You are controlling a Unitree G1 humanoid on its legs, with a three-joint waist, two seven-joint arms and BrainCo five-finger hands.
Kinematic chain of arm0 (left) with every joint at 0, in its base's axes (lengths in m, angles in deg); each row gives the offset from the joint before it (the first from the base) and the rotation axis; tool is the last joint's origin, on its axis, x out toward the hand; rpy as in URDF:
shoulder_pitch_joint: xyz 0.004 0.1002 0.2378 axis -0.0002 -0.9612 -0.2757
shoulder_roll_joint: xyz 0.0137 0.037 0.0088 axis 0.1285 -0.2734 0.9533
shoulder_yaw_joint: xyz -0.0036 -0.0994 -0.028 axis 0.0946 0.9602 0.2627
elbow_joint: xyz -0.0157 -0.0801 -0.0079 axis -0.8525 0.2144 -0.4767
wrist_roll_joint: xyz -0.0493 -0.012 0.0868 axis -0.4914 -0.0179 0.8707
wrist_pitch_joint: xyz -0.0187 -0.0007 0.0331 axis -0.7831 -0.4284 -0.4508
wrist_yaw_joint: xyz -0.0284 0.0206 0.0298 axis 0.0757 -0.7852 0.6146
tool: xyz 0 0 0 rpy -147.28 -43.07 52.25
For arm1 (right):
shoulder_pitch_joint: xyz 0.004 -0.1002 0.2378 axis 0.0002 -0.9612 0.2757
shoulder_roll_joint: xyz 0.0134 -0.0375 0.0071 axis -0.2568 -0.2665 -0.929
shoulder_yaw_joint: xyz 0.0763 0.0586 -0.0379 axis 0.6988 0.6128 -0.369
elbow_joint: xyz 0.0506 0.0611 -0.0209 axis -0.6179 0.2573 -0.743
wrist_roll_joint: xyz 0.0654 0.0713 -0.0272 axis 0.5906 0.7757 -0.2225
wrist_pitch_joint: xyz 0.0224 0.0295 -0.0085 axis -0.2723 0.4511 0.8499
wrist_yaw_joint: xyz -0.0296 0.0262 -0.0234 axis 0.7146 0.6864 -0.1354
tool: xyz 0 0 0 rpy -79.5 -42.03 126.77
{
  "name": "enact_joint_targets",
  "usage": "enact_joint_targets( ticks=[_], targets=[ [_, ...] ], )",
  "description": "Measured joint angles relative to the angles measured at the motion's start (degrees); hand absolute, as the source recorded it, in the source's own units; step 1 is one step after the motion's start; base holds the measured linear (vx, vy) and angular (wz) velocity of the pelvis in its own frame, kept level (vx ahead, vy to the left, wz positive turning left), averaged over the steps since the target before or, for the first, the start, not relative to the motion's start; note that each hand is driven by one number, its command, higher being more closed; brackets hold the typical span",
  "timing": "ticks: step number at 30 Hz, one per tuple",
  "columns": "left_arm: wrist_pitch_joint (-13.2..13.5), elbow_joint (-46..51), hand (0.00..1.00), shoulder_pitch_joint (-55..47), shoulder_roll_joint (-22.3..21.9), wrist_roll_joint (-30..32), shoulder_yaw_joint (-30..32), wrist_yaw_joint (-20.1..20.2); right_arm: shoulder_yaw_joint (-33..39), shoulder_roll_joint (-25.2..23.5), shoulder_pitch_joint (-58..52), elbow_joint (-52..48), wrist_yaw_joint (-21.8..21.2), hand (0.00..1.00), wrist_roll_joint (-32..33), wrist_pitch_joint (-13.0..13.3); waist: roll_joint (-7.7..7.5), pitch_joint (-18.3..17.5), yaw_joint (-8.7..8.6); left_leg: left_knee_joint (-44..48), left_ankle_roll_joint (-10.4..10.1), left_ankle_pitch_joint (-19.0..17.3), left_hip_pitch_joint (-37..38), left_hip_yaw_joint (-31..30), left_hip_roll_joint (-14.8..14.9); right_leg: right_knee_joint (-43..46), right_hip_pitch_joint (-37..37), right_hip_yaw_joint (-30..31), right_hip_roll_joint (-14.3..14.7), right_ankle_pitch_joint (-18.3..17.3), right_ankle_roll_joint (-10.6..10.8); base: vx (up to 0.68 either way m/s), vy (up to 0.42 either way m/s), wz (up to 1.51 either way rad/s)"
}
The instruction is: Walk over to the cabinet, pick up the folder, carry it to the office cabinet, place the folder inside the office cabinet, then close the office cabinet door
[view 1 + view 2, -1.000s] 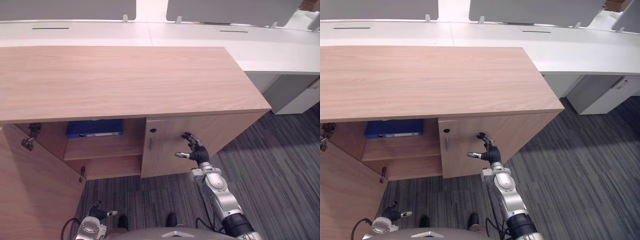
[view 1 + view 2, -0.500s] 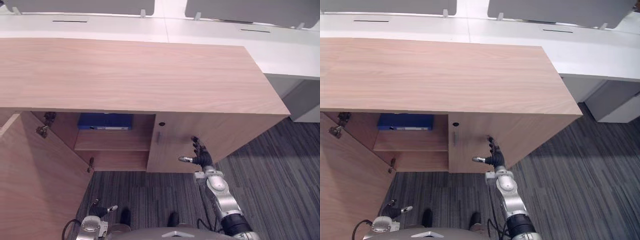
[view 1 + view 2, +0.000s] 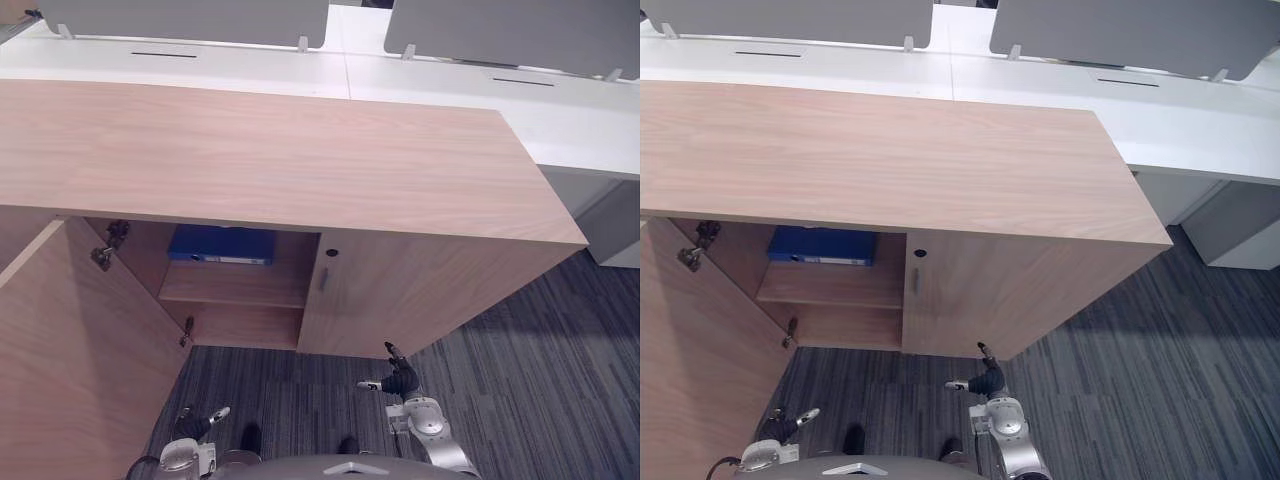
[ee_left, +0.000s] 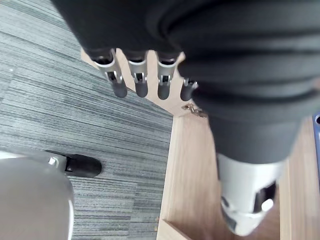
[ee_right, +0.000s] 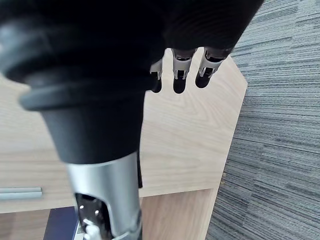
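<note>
Blue folder (image 3: 222, 244) lies inside the wooden cabinet (image 3: 280, 150) (left door (image 3: 70, 350) stands open).

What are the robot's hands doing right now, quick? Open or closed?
Left hand: open, fingers straight, holding nothing.
Right hand: open, fingers relaxed, holding nothing.

Matt wood-grain laminate on cabinet (image 3: 300, 150), smooth blue plastic-looking cover on folder (image 3: 222, 244), bright metal hinge (image 3: 103, 256) and handle (image 3: 323, 279), rough grey ribbed carpet on floor (image 3: 520, 350), smooth matt white desk (image 3: 440, 85).
</note>
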Motion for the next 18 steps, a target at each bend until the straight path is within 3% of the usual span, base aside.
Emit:
enact_joint_targets(
  ticks=[9, 13, 15, 16, 17, 18],
  targets=[
    [0.5, 1.7, 0.0, -3.1, -0.3, -4.1, 4.3, -1.0, -2.6, 0.2, 1.8, 5.1, 0.0, 0.0, -2.2, -0.4, 0.74, 1.0, 1.9, 0.0, -1.0, 1.5, -1.4, -6.4, -0.3, 2.6, 1.3, -5.7, -0.2, -2.5, -0.5, -0.02, -0.032, 0.4],
    [0.6, 1.8, 0.0, -3.1, -1.4, -3.8, 4.3, -1.0, -2.6, 0.3, 4.5, 7.5, 0.8, 0.0, -2.7, -0.5, 2.55, 3.6, 3.09, 0.0, -1.2, 2.2, -2.0, -7.4, -0.4, 5.8, 0.8, -6.0, -0.5, -5.1, -0.1, -0.06, -0.021, 0.35],
    [0.6, 4.4, 0.0, -3.4, -2.5, -3.6, 4.3, -0.9, -2.6, 0.2, 4.5, 7.4, 0.9, 0.0, -2.7, -0.5, 2.89, 3.7, 3.19, 1.3, 0.1, 0.2, -4.5, -1.9, 0.3, 8.2, -1.3, -6.4, -1.2, -6.7, -0.1, -0.07, 0.011, 0.45],
    [0.6, 6.1, 0.0, -3.7, -2.5, -3.0, 4.4, -0.8, -2.5, 0.2, 4.5, 7.3, 1.0, 0.0, -2.7, -0.6, 2.7, 3.5, 3.01, 3.5, 1.8, -2.4, -7.4, 2.4, 0.8, 8.0, -3.1, -6.3, -1.3, -6.9, -0.4, -0.03, 0.016, 0.56],
    [0.7, 6.9, 0.0, -2.7, -2.6, -2.8, 4.4, -0.8, -2.4, 0.1, 4.5, 7.2, 1.1, 0.0, -2.8, -0.7, 1.85, 3.5, 3.1, 7.2, 2.0, -3.4, -9.4, 6.6, 1.3, 7.6, -3.8, -6.7, -2.5, -6.2, -1.4, 0.05, 0.041, 0.52],
    [0.7, 7.5, 0.0, -2.6, -2.7, -2.5, 4.5, -0.8, -2.3, 0.2, 4.5, 7.0, 1.1, 0.0, -2.8, -0.8, 2.27, 3.6, 3.17, 12.6, 1.8, -3.7, -11.3, 11.7, 2.3, 8.6, -4.1, -7.9, -2.9, -6.2, -1.1, 0.16, 0.061, 0.51]
  ],
)
